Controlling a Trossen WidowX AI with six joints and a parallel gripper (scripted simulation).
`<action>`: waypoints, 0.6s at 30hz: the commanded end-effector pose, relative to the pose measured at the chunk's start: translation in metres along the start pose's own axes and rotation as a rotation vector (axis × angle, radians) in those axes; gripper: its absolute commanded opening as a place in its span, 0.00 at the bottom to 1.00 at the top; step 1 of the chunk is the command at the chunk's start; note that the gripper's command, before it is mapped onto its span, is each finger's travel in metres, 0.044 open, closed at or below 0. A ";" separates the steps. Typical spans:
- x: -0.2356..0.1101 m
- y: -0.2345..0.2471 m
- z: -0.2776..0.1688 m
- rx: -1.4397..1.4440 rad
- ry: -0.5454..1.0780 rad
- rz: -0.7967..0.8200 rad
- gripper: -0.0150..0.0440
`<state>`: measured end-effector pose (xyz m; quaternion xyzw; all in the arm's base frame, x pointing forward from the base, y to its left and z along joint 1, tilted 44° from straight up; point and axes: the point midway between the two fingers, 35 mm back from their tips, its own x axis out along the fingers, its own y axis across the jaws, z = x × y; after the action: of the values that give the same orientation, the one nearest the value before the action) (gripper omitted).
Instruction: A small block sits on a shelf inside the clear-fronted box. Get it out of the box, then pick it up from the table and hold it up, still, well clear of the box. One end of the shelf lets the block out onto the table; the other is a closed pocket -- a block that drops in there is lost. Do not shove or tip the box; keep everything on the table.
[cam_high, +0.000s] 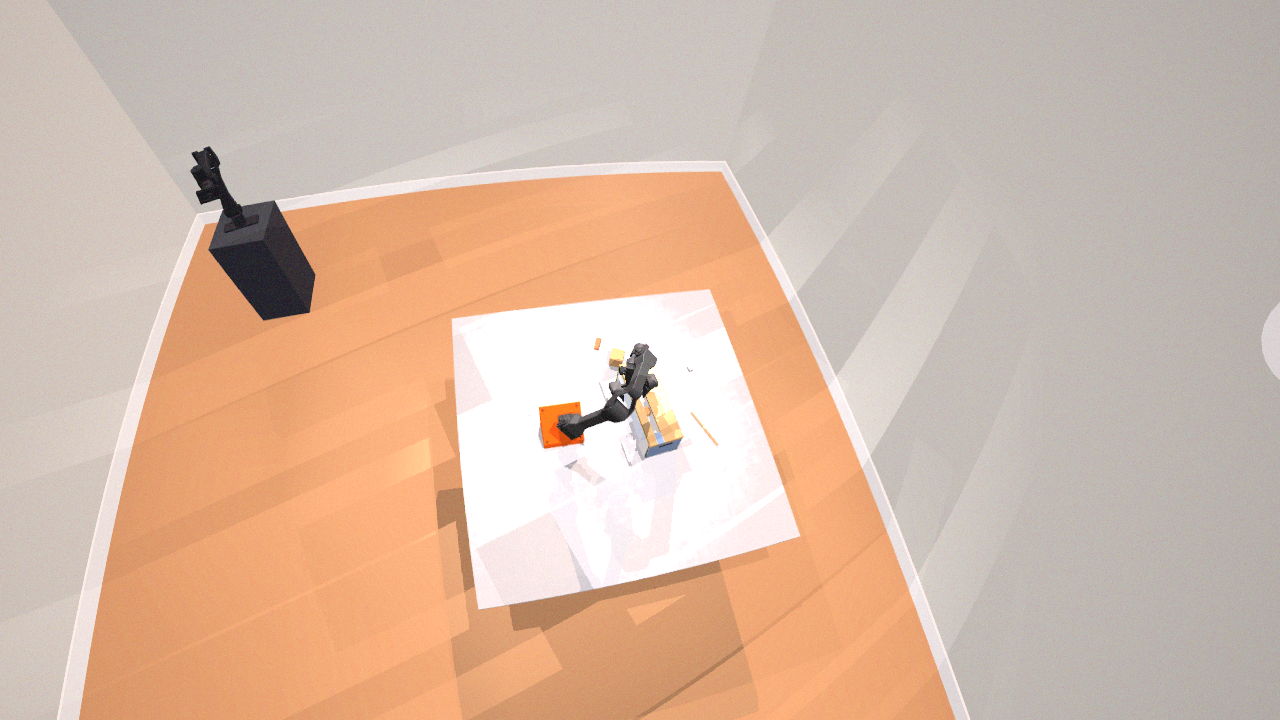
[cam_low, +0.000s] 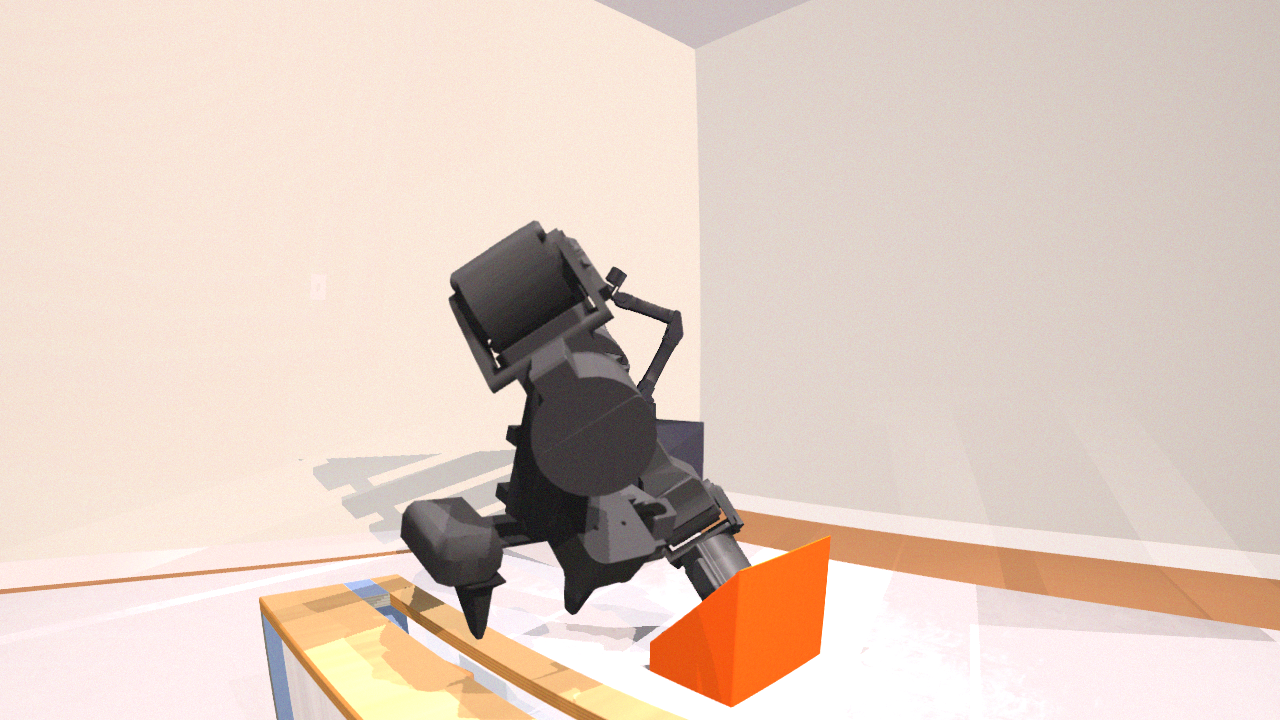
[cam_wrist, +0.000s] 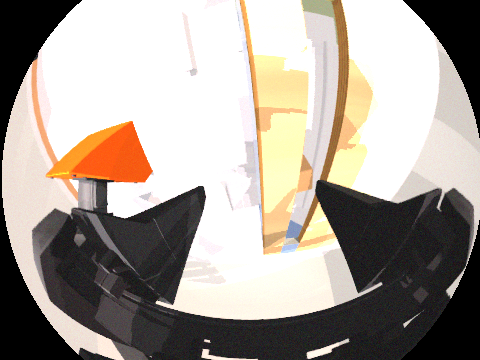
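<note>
Block (cam_high: 616, 356) first: the small tan cube lies on the white table (cam_high: 537, 537), outside the box, just beyond its far end, and nothing grips it. From the top view the widest thing is the orange wood floor (cam_high: 268, 447) with a pale border, and the table is a white square on it. Near the far left corner of the floor stands a dark pedestal (cam_high: 261, 259) carrying a thin black camera arm (cam_high: 208, 179). On the table the long box (cam_high: 664, 428) lies with pale wooden boards along its top and a blue end wall at its near end; its far part is hidden under the robot. The dark grey arm (cam_high: 597, 413) rises from an orange base (cam_high: 551, 419) and leans over the box toward the block. In the exterior view it is bunched up and foreshortened, and the gripper (cam_low: 526, 619) hangs low over the far end of the box; whether a fingertip touches the wood cannot be told. Its jaws stand wide apart with nothing between them. In the wrist view the two dark fingers frame one long edge of the box, which runs away from the camera, with the base off to the left. A thin orange strip (cam_high: 704, 428) lies beside the box, and a tiny orange piece (cam_high: 597, 342) sits near the block.
</note>
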<state>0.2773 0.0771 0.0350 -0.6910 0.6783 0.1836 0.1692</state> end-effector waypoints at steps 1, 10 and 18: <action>0.008 0.001 0.002 -0.014 0.009 0.001 0.93; 0.023 0.000 0.006 -0.023 0.013 0.001 0.93; 0.036 0.000 0.009 -0.031 0.018 0.001 0.93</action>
<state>0.2788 0.0555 0.0140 -0.6935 0.6773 0.1867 0.1593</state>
